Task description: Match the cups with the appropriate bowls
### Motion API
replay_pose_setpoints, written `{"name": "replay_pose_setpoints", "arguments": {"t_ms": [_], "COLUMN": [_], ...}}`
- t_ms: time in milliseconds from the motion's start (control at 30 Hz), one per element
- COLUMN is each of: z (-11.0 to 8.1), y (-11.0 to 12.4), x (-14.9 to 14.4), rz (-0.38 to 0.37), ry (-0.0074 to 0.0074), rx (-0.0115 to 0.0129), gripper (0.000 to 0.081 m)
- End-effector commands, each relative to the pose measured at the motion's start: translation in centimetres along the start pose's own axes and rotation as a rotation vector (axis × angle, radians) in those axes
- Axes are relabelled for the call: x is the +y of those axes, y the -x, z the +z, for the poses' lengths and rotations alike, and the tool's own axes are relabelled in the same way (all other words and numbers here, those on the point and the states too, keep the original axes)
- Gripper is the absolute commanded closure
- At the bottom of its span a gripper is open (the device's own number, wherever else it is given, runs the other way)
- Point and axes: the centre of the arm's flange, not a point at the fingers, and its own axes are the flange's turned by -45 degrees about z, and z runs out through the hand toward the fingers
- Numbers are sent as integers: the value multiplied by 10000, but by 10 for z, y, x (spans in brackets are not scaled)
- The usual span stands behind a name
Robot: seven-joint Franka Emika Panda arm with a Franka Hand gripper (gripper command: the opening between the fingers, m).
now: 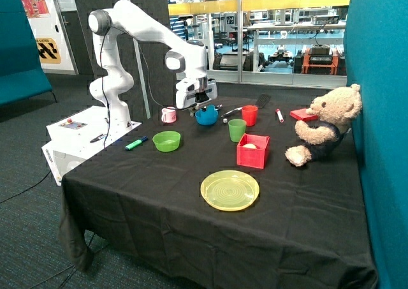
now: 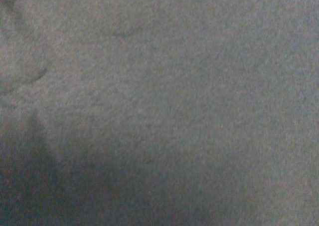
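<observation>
The gripper (image 1: 203,105) hangs low at the far side of the table, right over the blue bowl (image 1: 206,117). Whether it is released, clenched or grasping something cannot be told from either view. The wrist view shows only dark grey cloth (image 2: 189,101) at close range, with a shadow across one corner.

The white arm (image 1: 146,27) rises from its base (image 1: 83,133) at the far left, bends at a high elbow, then slopes down to the right, ending in a wrist that points straight down at the bowl.

Just left of the blue bowl stands a small pink-white mug (image 1: 168,115). To the right of the bowl stands the red cup (image 1: 250,115), and nearer than it the green cup (image 1: 237,129), upright on the cloth. The green bowl (image 1: 166,140) lies well apart from the green cup, nearer and to the left, beside a green marker (image 1: 136,143).

A red square box (image 1: 253,150) stands near the green cup, a yellow plate (image 1: 229,189) nearest of all, and a teddy bear (image 1: 324,124) sits at the right edge.
</observation>
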Motion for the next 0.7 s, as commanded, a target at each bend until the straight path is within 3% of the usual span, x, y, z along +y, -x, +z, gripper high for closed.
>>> {"name": "replay_pose_setpoints", "arguments": {"t_ms": [0, 367, 667], "z": [3, -11, 0], "y": [-15, -24, -35], "x": [3, -27, -55], "rz": [-47, 64, 14], "ry": [-21, -21, -21], "rx": [-39, -39, -39], "gripper": [294, 299, 306]}}
